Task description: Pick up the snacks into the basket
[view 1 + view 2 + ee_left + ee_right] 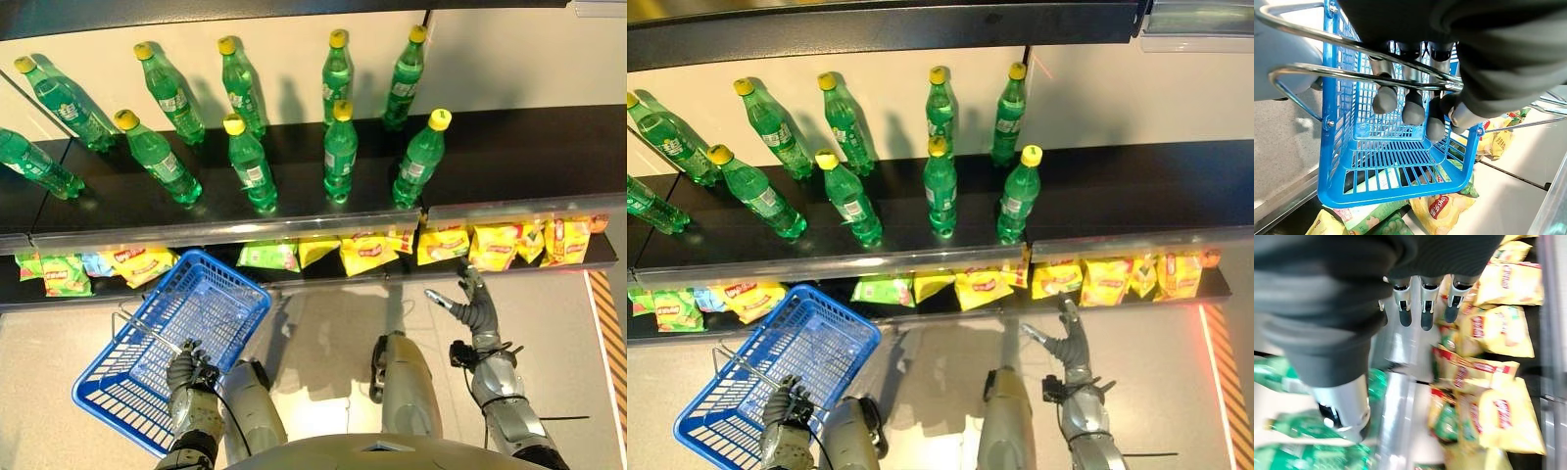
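While left robot hand (1415,105) grips basket (211,304) handle | right robot hand (468,299) released | snacks (443,245) half-hidden

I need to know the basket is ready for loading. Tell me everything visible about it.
The basket is blue plastic lattice with two metal wire handles. It hangs tilted, empty, in front of the lower shelf's snack bags. The left hand has its fingers curled round both handles; nothing else touches it.
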Available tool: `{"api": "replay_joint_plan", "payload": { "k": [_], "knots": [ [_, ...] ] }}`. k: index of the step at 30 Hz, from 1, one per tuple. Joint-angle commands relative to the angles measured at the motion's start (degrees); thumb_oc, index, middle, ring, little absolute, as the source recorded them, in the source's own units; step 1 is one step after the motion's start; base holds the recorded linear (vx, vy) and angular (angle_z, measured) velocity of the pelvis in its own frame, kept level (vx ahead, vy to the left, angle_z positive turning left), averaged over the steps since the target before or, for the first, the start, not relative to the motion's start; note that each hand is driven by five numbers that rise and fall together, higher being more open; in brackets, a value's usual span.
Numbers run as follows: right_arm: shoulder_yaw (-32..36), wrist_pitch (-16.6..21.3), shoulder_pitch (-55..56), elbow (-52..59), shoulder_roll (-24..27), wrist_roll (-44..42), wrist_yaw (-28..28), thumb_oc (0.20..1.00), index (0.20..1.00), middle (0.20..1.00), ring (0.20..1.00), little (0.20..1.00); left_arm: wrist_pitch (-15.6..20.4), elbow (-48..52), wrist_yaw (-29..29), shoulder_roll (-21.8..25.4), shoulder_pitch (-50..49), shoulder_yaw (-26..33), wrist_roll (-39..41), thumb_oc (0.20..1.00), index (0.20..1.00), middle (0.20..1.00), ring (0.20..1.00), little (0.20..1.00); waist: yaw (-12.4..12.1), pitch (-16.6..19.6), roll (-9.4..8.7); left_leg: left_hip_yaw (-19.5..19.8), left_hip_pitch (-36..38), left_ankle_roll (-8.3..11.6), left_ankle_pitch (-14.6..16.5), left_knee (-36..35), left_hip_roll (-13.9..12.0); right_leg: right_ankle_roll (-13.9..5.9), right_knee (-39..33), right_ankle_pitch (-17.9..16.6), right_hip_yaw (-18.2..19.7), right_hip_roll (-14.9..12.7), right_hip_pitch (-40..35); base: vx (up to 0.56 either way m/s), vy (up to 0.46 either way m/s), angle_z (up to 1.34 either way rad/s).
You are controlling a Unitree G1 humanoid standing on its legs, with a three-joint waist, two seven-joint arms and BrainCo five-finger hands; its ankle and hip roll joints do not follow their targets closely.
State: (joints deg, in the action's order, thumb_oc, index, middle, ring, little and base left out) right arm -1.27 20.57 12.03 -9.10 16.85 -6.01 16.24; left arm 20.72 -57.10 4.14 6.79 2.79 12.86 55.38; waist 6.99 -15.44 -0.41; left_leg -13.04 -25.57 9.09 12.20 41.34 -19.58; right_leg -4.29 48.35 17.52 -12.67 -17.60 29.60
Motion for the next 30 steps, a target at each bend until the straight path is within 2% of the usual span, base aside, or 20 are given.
{"api": "replay_joint_plan", "payload": {
  "k": [1, 11, 17, 30],
  "knots": [
    [2.47, 5.26, -0.22, 7.27, 0.22, -2.78, 1.37, 1.000, 1.000, 1.000, 1.000, 1.000, 3.68, 3.01, -0.67, 0.64, -0.59, -0.65, 1.21, 0.200, 0.200, 0.200, 0.200, 0.200, 0.31, 1.52, -0.62, -3.64, 0.32, -5.01, 4.18, 4.68, 1.63, -1.19, -1.45, -0.82, -0.33, -0.64, -2.88, 0.05, 0.004, 0.00],
    [5.52, 6.37, -1.65, 13.52, 1.02, -1.78, 2.81, 1.000, 1.000, 1.000, 1.000, 1.000, 3.90, 4.61, -1.31, 0.54, -1.33, -1.08, 2.01, 0.200, 0.200, 0.200, 0.200, 0.200, 0.22, 1.75, -0.54, -3.42, 0.59, -5.03, 4.43, 4.81, 1.58, -1.23, -1.52, -0.41, -0.52, -0.44, -3.34, 0.02, -0.001, 0.00],
    [4.12, 2.39, -8.39, 8.18, 3.55, 0.38, 3.10, 1.000, 1.000, 1.000, 1.000, 1.000, 2.97, 6.46, -2.44, 0.44, -2.08, -2.88, 1.79, 0.200, 0.200, 0.200, 0.200, 0.200, -1.51, 2.17, -0.69, -2.79, 0.33, -5.08, 3.77, 3.85, 1.89, -1.29, -2.34, -0.82, -1.32, -0.68, -4.02, 0.00, 0.000, 0.00],
    [3.80, 0.07, -19.90, -1.11, 3.98, 0.20, 5.32, 1.000, 1.000, 1.000, 1.000, 1.000, 1.46, 6.99, -2.95, 1.24, -3.02, -4.12, 0.47, 0.200, 0.200, 0.200, 0.200, 0.200, -4.22, 2.48, -0.18, -1.77, -0.68, -5.39, 3.08, 3.34, 2.53, -1.19, -2.57, -1.14, -2.35, -0.77, -4.09, 0.00, -0.006, 0.05]
  ]
}}
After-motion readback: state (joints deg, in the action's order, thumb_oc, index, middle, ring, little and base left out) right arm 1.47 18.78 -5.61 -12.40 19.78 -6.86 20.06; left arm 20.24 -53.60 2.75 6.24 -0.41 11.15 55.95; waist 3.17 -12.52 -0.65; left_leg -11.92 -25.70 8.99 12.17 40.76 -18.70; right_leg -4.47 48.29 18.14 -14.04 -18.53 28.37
